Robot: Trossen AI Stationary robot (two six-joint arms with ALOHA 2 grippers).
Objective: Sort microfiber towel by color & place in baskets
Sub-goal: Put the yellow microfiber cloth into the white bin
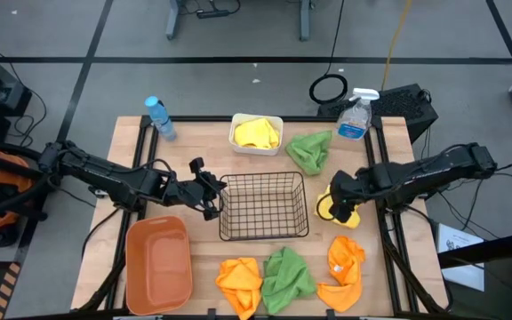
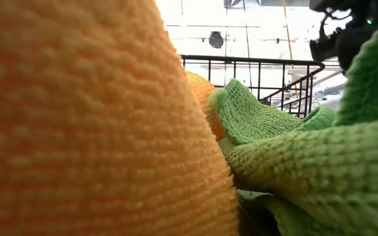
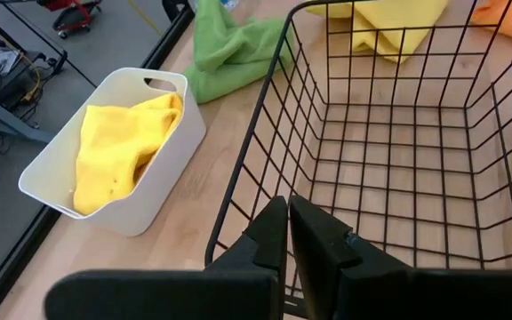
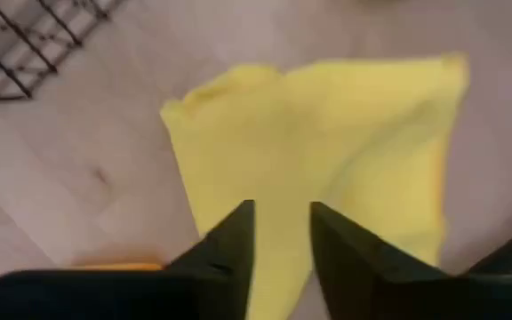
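Note:
The black wire basket (image 1: 263, 206) stands mid-table. My left gripper (image 1: 213, 191) (image 3: 287, 236) is at its left wall, shut above it, holding nothing. My right gripper (image 1: 334, 206) (image 4: 281, 236) is open, right of the basket, just above a yellow towel (image 4: 327, 133) lying flat on the table; its fingers stand over the towel's near part. A second yellow towel (image 1: 256, 133) (image 3: 118, 151) lies in the white tub (image 1: 236, 140). One green towel (image 1: 309, 151) lies near the far edge. Two orange towels (image 1: 238, 284) (image 1: 345, 271) and a green one (image 1: 287, 276) lie along the near edge. My left gripper is above the wire basket's left wall (image 3: 256, 191), near the far end of that side. The fingers slant down from the table's left. The basket stands upright with its bottom on the table.
The orange-brown tub (image 1: 158, 262) stands near-left with nothing in it. A blue-capped water bottle (image 1: 160, 117) and a clear spray bottle (image 1: 356, 116) stand at the far edge. In the low view an orange towel (image 2: 77, 118) and a green towel (image 2: 294, 151) block most of the picture.

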